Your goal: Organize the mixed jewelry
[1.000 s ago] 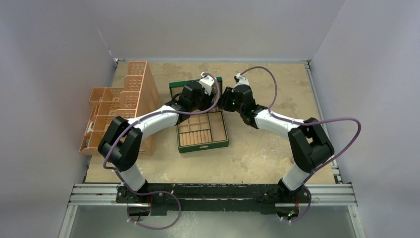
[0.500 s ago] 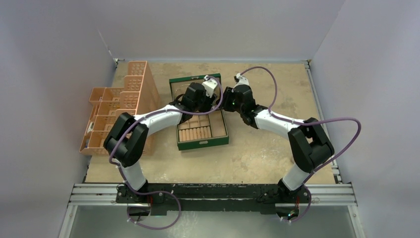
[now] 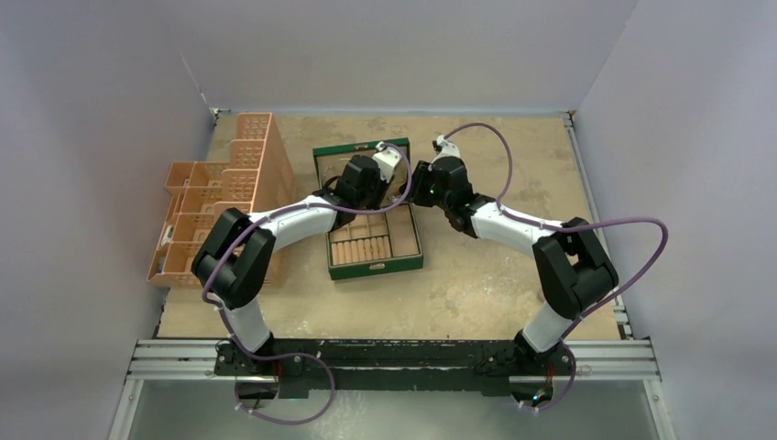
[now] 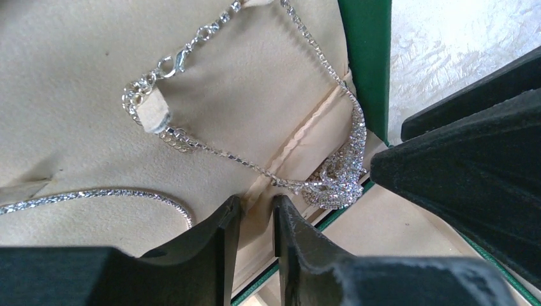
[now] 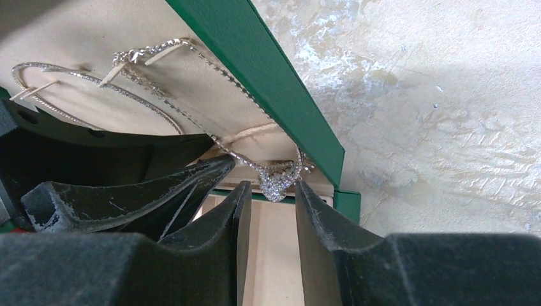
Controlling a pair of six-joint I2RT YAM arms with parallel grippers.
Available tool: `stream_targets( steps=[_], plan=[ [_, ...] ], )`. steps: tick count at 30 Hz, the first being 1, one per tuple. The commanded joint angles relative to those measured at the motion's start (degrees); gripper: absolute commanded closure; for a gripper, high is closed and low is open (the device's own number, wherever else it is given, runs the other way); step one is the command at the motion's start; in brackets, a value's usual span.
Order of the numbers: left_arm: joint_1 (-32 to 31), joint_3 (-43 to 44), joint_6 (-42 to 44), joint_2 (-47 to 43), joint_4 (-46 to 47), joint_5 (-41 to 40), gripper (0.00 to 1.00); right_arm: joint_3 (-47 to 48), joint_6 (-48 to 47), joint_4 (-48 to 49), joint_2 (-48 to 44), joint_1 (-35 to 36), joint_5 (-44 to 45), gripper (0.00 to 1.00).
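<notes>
The green box (image 3: 377, 266) stands open with its tan-lined lid (image 4: 76, 76) raised. A glittery silver chain (image 4: 338, 178) is clipped to a small tab on the lid lining, and its bunched end hangs at the lip of the lid pocket. A thin silver hoop (image 4: 127, 190) lies against the lining to the left. My left gripper (image 4: 256, 203) has its jaws narrowly apart astride the tan pocket lip, just left of the chain bunch. My right gripper (image 5: 273, 188) is open, and the chain bunch (image 5: 279, 178) sits just beyond its fingertips, untouched.
A stack of orange plastic organiser trays (image 3: 224, 197) stands at the left of the table. The box's base holds tan ring rolls (image 3: 362, 247) and small compartments. Both grippers crowd the lid's right corner, with my right fingers (image 4: 459, 172) close beside the left ones.
My left gripper has shifted slightly towards the lid and its jaws have narrowed around the pocket lip. The right arm has hardly moved.
</notes>
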Motion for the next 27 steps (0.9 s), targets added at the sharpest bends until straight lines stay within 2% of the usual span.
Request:
stream_targets(
  steps=[1,9,19,27],
  plan=[
    [0.3,-0.6,1.2,-1.7,-0.3,-0.3,0.78,1.0,-1.0,1.2,0.2,-0.2,-0.9,0.66],
    [0.3,-0.6,1.6,-3.0,-1.2,1.2,1.00,1.7,-1.1,1.1,1.7,-0.2,-1.3,0.66],
    [0.3,-0.6,1.2,-3.9,-1.8,2.9,1.00,1.8,-0.6,4.0,3.5,-0.1,-1.7,0.75],
    [0.3,-0.7,1.0,-4.1,-2.1,4.7,1.00,2.4,0.1,4.1,4.9,-0.1,-0.9,0.77]
  ],
)
